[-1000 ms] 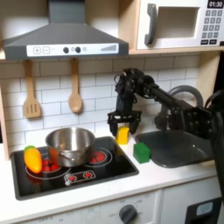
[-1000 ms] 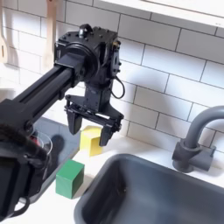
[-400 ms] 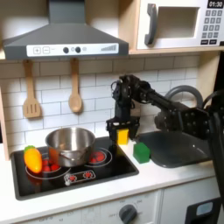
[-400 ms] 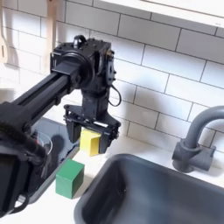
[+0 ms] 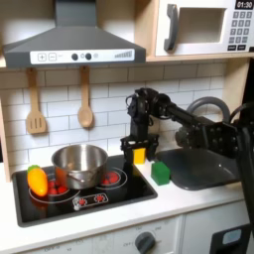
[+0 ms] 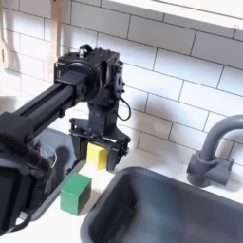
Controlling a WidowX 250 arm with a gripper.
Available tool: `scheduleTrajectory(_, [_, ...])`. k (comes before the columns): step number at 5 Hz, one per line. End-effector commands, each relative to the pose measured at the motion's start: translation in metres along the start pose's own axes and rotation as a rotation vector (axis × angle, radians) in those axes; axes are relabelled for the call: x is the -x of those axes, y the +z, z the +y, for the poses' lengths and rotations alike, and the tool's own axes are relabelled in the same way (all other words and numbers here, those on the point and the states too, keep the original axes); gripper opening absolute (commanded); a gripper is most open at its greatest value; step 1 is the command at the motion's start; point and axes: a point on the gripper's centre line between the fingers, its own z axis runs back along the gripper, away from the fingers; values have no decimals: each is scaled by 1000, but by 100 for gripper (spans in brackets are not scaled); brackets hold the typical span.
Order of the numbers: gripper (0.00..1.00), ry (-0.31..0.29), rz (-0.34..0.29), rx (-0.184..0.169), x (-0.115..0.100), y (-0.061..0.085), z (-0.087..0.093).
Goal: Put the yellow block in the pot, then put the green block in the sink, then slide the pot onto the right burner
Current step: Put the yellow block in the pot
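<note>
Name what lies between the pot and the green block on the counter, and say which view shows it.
In the first exterior view, between the pot and the green block lies a red-ringed burner on the black cooktop, bare.

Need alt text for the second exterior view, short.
A black robot gripper hangs with its jaws either side of the yellow block at the back of a white counter, before white tile. The green block sits nearer, beside the dark sink and its faucet.
</note>
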Motion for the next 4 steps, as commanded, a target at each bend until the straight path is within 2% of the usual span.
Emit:
scheduleTrajectory(1, [0, 4, -20, 15, -1, 2, -2])
scheduleTrajectory(3, [0, 9, -27, 32, 1, 10, 1])
scheduleTrajectory(4, [0, 11, -47, 47, 3, 25, 3])
